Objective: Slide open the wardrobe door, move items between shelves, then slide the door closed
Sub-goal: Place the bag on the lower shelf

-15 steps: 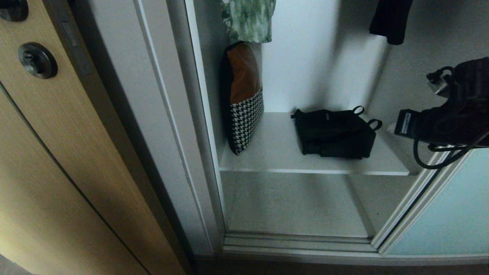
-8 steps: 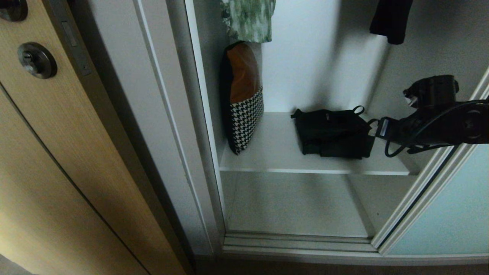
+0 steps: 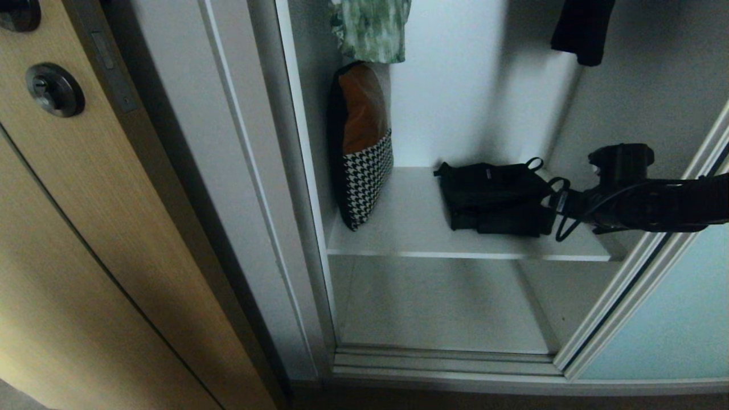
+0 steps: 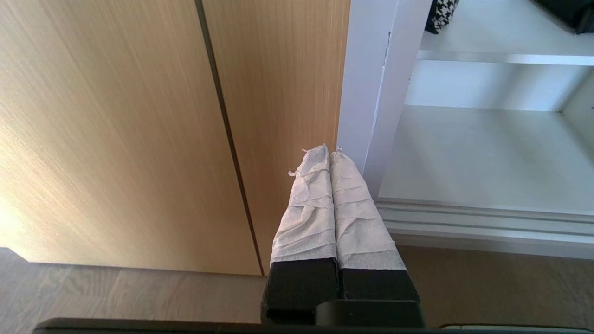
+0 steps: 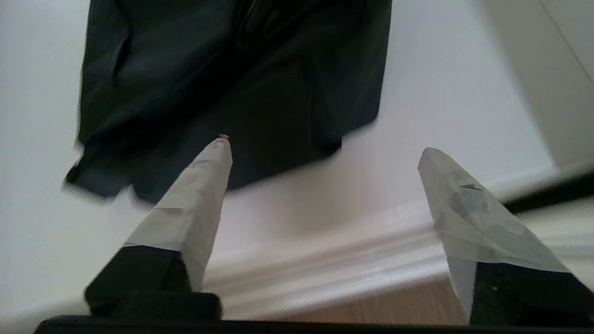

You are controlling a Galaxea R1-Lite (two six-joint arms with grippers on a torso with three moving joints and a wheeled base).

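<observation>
The sliding wardrobe door (image 3: 672, 307) stands pushed to the right, its silver frame slanting up the right edge of the opening, so the middle and left of the wardrobe lie open. The upper shelf (image 3: 410, 228) has bare board between the two items and along its thin front edge; the lower shelf (image 3: 444, 307) beneath it carries nothing.

The black bag (image 3: 495, 198) lies flat toward the right end of the upper shelf, its long axis running roughly along the shelf, its thin strap loops pointing to the right rear. The houndstooth cushion (image 3: 364, 165) stands upright on edge against the left wall, well apart from the bag.

The right tool (image 5: 325, 153) reaches in from the right at shelf height, just beside the bag's strap end; its taped fingers (image 5: 204, 185) are spread wide with nothing between them, one tip over the bag's near edge.

A green patterned garment (image 3: 370, 28) and a dark garment (image 3: 581, 28) hang above. The left tool (image 4: 329, 155) hangs low before the wood door (image 4: 139, 116), fingers pressed together, empty
</observation>
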